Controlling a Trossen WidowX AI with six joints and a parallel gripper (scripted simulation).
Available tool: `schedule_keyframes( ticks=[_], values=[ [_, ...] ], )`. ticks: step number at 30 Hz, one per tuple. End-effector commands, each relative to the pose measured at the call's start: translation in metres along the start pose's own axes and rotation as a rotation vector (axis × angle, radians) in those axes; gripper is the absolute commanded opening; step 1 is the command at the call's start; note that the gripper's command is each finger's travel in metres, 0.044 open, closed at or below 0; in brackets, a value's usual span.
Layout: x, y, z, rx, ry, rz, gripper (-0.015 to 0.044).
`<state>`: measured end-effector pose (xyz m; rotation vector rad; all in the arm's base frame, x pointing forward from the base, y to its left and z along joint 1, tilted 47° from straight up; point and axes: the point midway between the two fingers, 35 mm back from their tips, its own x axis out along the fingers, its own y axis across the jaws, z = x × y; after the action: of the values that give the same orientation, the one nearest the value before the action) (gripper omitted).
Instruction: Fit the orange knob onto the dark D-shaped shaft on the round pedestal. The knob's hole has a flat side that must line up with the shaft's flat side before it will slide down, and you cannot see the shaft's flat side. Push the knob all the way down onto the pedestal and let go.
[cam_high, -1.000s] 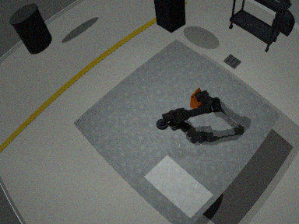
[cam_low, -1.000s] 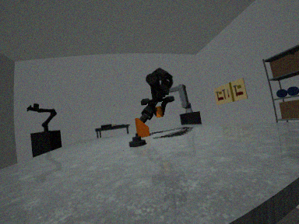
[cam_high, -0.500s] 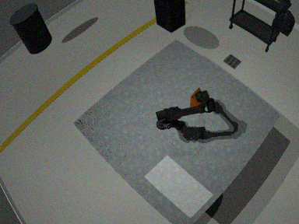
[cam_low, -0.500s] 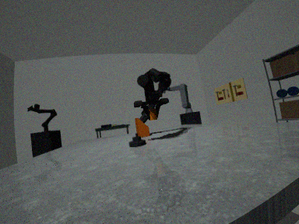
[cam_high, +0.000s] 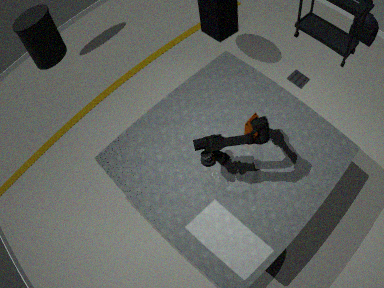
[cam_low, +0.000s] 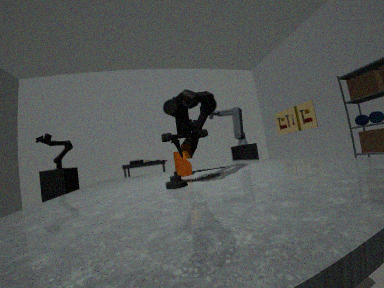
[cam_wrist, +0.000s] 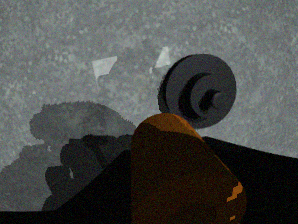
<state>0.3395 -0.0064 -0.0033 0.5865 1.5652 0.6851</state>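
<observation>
The orange knob (cam_wrist: 175, 165) fills the lower middle of the wrist view, held between the dark fingers. My gripper (cam_wrist: 165, 151) is shut on it. In the exterior view the gripper (cam_low: 185, 145) stands above the round pedestal (cam_low: 176, 185) (cam_wrist: 225, 75) (cam_high: 206, 163), with the knob hard to make out among the dark parts. The dark shaft (cam_wrist: 216, 101) rises from the pedestal's middle, just beyond and right of the knob in the wrist view. The knob is clear of the shaft and above it. The knob's hole and both flat sides are hidden.
An orange block (cam_high: 251, 124) (cam_low: 183, 166) stands by the arm's base, behind the pedestal in the exterior view. A pale rectangle (cam_high: 229, 240) lies near the front of the grey table top (cam_high: 165, 130). The arm's shadow falls beside the pedestal.
</observation>
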Motion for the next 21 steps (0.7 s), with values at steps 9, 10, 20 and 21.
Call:
schedule_keyframes(
  ticks=[9, 10, 20, 21],
  values=[
    [0.009, -0.037, 0.007, -0.016, -0.006, -0.004, 0.0000],
    [0.010, -0.040, 0.007, -0.017, -0.006, -0.004, 0.0000],
    [0.020, -0.060, 0.008, -0.023, -0.007, -0.001, 0.0000],
    [0.021, -0.060, 0.008, -0.023, -0.007, -0.001, 0.0000]
  ],
)
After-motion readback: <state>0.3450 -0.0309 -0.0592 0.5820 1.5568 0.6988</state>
